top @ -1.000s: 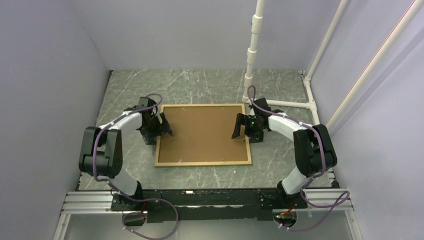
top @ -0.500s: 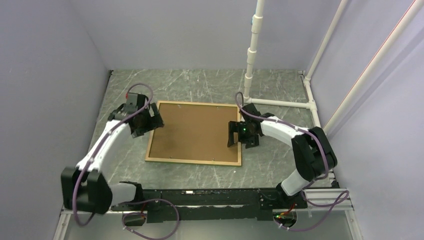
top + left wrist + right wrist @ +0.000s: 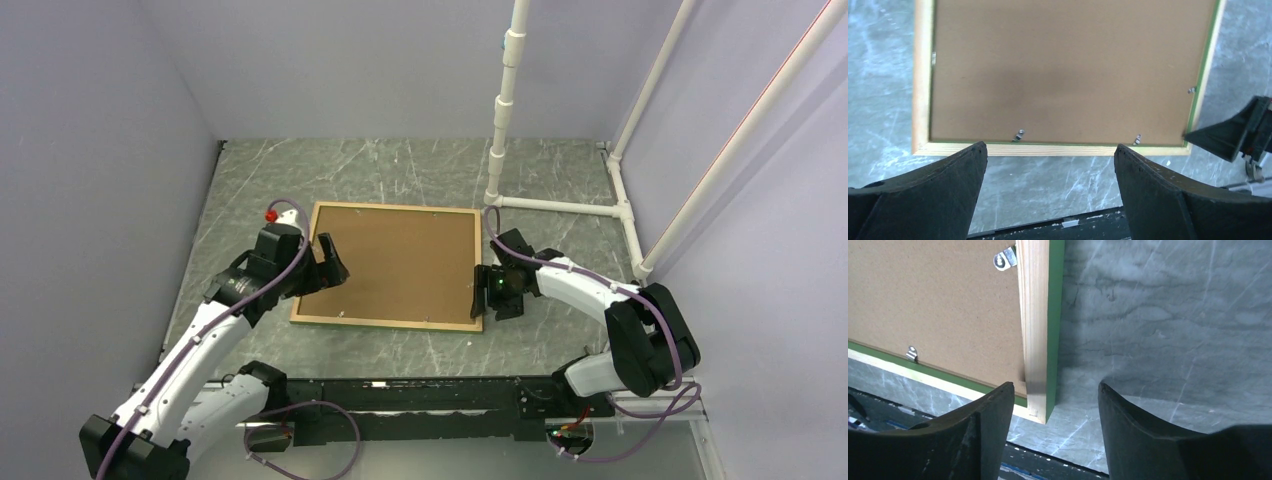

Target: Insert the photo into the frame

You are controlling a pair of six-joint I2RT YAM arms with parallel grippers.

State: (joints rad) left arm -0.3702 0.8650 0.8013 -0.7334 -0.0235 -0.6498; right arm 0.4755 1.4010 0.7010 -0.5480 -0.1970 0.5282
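The frame point(image 3: 385, 322) lies back-up on the table point(image 3: 400, 165), with the brown backing board point(image 3: 395, 262) set in it. The left gripper point(image 3: 330, 266) hovers over its left side, jaws wide open. The right gripper point(image 3: 1055, 390) straddles the right rail near the front corner, its 2 jaws apart and unclamped.

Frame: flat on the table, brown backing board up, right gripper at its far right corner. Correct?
No: the right gripper is at the frame's near right corner, not the far one, as the top external view shows. The frame does lie flat on the table, brown backing board up.
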